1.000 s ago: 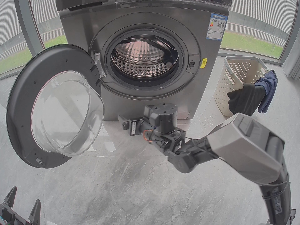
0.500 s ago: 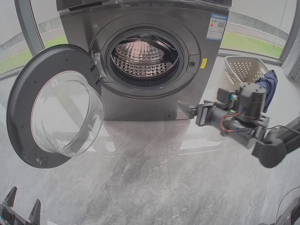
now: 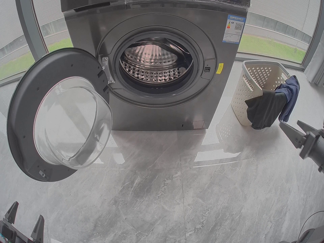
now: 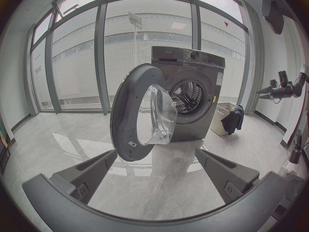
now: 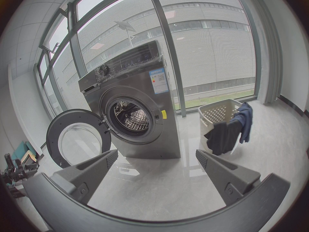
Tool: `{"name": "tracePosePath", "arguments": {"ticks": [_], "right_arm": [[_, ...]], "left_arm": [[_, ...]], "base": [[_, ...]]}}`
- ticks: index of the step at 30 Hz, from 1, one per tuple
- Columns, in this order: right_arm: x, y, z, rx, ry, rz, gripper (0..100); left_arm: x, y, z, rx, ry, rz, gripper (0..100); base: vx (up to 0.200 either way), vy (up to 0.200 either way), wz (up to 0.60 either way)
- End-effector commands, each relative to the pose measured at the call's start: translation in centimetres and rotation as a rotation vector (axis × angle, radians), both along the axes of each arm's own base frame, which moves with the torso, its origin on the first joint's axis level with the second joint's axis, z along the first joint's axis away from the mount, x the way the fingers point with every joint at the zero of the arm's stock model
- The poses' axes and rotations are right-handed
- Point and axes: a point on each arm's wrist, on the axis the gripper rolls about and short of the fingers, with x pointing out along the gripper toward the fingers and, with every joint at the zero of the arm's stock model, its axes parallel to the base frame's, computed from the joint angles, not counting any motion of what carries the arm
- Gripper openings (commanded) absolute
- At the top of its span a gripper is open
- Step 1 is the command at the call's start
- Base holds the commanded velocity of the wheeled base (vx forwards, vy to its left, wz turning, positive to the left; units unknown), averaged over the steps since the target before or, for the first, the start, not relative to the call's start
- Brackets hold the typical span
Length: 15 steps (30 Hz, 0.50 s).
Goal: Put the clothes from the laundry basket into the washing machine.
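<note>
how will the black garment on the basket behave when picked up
Likely floppy: the black garment hangs limp over the basket rim, so it should sag. Looks thin, so probably light. Might tug the blue garment beside it.

the washing machine (image 3: 155, 68) is dark metallic grey. near the dark grey right claw (image 3: 289, 123), the cream laundry basket (image 3: 248, 85) has star-shaped perforations. it carries a black garment (image 3: 265, 108) and a navy garment (image 3: 290, 95). the floor (image 3: 168, 193) is grey-veined marble.

Washing machine (image 3: 155, 51) on the floor (image 3: 175, 193), door (image 3: 57, 115) swung wide to its left, steel drum (image 3: 155, 63) showing. Laundry basket (image 3: 260, 78) just right of it; black garment (image 3: 265, 107) and blue garment (image 3: 289, 93) draped over its rim. Right hand (image 3: 289, 124) near them, fingers spread, not touching.
</note>
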Motion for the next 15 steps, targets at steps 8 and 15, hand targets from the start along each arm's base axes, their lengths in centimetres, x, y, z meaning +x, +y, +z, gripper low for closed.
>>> {"name": "tracePosePath", "arguments": {"ticks": [8,15], "right_arm": [[-14.7,-5.0,-12.8,-0.046,-0.011,-0.254,100],[-15.1,-4.8,-13.0,-0.072,-0.048,-0.288,100]], "left_arm": [[0.0,0.0,-0.5,-0.001,0.002,-0.001,100],[0.0,0.0,-0.5,0.0,0.002,0.0,100]], "base": [[0.0,0.0,0.0],[0.0,0.0,0.0]]}}
